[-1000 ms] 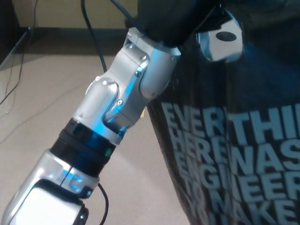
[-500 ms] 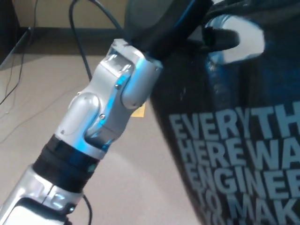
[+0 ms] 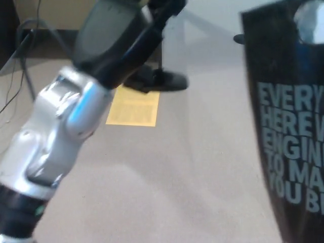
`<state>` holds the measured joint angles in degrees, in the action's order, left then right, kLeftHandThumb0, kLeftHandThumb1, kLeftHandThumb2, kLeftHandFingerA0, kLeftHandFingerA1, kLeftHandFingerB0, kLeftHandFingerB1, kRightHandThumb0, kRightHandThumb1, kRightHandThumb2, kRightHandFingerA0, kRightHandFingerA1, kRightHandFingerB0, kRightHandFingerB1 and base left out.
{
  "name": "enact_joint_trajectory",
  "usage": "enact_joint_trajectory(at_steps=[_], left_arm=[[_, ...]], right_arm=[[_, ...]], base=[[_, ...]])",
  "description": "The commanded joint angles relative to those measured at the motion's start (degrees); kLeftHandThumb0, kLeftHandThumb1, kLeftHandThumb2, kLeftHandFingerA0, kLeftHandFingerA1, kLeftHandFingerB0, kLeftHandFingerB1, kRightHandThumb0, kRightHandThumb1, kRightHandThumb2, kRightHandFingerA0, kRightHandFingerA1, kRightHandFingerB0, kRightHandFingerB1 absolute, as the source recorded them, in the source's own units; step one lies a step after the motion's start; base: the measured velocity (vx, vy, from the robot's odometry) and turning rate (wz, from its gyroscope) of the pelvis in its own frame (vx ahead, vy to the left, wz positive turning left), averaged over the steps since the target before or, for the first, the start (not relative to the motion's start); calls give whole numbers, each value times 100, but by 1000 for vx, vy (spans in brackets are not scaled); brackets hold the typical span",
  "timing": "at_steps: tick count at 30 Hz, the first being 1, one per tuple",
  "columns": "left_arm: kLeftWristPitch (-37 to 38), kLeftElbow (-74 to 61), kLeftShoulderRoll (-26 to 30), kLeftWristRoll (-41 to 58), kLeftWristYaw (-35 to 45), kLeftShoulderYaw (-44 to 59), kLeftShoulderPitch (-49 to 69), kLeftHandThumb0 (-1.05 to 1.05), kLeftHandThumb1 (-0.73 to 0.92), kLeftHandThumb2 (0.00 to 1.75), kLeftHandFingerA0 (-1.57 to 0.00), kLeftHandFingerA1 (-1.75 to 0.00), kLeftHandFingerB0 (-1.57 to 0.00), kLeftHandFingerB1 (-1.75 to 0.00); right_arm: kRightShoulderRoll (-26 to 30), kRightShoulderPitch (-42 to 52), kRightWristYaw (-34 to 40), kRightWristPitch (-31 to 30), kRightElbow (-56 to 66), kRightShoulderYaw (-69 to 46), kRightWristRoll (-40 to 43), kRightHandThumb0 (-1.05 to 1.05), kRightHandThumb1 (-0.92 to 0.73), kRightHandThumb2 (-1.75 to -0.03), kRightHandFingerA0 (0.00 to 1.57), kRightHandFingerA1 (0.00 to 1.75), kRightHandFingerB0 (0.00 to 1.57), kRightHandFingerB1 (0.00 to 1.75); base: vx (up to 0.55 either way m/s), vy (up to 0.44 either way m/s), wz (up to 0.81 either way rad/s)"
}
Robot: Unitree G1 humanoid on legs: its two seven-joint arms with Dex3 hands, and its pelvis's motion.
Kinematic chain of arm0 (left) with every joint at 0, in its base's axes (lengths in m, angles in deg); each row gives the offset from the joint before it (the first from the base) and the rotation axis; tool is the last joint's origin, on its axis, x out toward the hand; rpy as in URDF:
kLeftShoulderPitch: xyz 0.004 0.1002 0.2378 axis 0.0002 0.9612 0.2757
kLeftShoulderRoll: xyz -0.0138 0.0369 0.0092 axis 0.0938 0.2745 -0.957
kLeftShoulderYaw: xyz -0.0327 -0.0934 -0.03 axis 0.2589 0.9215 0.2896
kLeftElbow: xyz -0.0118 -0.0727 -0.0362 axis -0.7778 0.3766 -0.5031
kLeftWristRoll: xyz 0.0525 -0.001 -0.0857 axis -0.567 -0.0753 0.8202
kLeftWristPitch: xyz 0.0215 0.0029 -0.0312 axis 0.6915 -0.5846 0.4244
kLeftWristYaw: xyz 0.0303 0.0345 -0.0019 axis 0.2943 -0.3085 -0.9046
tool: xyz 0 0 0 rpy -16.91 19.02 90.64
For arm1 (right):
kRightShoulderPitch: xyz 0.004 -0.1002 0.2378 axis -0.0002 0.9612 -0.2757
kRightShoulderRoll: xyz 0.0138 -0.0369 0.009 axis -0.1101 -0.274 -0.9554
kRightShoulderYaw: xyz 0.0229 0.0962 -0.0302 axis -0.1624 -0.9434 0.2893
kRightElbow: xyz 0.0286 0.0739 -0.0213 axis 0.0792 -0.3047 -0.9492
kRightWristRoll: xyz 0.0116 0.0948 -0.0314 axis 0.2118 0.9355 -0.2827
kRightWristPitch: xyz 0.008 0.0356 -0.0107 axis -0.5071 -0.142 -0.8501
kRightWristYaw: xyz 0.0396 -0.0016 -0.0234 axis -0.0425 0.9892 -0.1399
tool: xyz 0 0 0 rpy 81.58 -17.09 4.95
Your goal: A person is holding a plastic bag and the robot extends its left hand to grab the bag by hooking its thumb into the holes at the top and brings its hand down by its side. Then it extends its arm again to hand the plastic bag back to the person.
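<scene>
Left hand (image 3: 121,40) now drawn clear of plastic bag (image 3: 288,136); earlier thumb was hooked in hole. Finger state cannot be told. Handback judged done.

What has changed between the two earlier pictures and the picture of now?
The left hand has come away from the plastic bag: before it was at the bag's top hole, now a wide gap lies between them and the bag hangs at the right edge. A yellow sheet on the floor now shows. The bag stays upright.
</scene>
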<state>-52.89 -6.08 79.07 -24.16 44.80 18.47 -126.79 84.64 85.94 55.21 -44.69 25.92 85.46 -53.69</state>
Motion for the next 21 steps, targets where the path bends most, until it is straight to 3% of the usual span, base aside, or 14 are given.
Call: enact_joint_trajectory(at_steps=[1, 2, 3, 4, 7, 8, 11, 15, 16, 17, 18, 21], left_arm=[[339, -518, 566, 841, 491, 573, 1257, -81, 51, 57, 0, -9, 0, -9], [388, -551, 574, 816, 417, 605, 1388, -81, 51, 57, 0, -9, 0, -9], [553, -638, 574, 890, 231, 735, 1934, -78, 39, 73, 0, -10, 0, -8], [744, -591, 534, 970, 65, 809, 2219, -67, 38, 82, 0, -15, 0, -15], [1152, -343, 509, 1051, -230, 971, 2781, -67, 39, 82, 0, -22, 0, -15], [1411, -3, 466, 1146, -446, 1098, 3204, -68, 40, 83, -1, -32, -1, -16], [1660, 412, 337, 1293, -685, 1301, 4038, -57, 36, 77, -1, -27, 0, -21], [1961, 1249, 79, 1317, -1150, 1525, 5136, -62, 43, 72, -12, -21, -12, -21], [2042, 1488, 58, 1285, -1267, 1555, 5215, -57, 38, 71, -7, -37, -5, -29], [2157, 1811, 34, 1242, -1420, 1594, 5304, -57, 38, 71, -7, -37, -5, -29], [2277, 2383, -25, 1328, -1508, 1636, 5388, -29, 26, 83, 0, -50, 0, -49], [2528, 3300, -18, 1250, -1795, 1639, 5473, -28, 32, 86, -1, -50, 0, -48]], right_arm=[[-44, -133, 60, -106, -169, -17, 45, -32, -68, -61, 83, 52, 67, 45], [-22, -131, 77, -113, -157, -7, 23, -32, -68, -61, 83, 52, 67, 45], [4, -100, 97, -134, -163, 3, 2, -32, -69, -61, 82, 50, 66, 44], [9, -67, 97, -108, -169, -6, 13, -31, -69, -61, 81, 50, 65, 44], [21, -114, 100, -111, -150, -17, 21, -31, -69, -61, 81, 50, 66, 45], [1, -177, 104, -168, -126, -35, 39, -32, -68, -61, 81, 49, 67, 45], [1, -197, 62, -155, -167, -45, 62, -31, -68, -61, 81, 50, 66, 45], [-35, 42, 71, 15, -264, -18, 56, -31, -68, -61, 80, 50, 66, 45], [-47, 41, 88, 19, -273, -5, 42, -31, -69, -61, 80, 50, 66, 45], [-62, 41, 110, 29, -282, 12, 22, -31, -69, -61, 80, 50, 66, 45], [-84, -11, 109, 25, -295, -7, 44, -29, -68, -61, 80, 50, 64, 45], [-90, -19, 125, 5, -305, -30, 61, -30, -68, -61, 82, 51, 64, 44]], base=[[0, 0, 0], [0, 0, 0], [0, 0, 0], [0, 0, 0], [0, 0, 0], [0, 0, 0], [0, 0, 0], [0, 0, 0], [0, 0, 0], [0, 0, 0], [0, 0, 0], [0, 0, 0]])
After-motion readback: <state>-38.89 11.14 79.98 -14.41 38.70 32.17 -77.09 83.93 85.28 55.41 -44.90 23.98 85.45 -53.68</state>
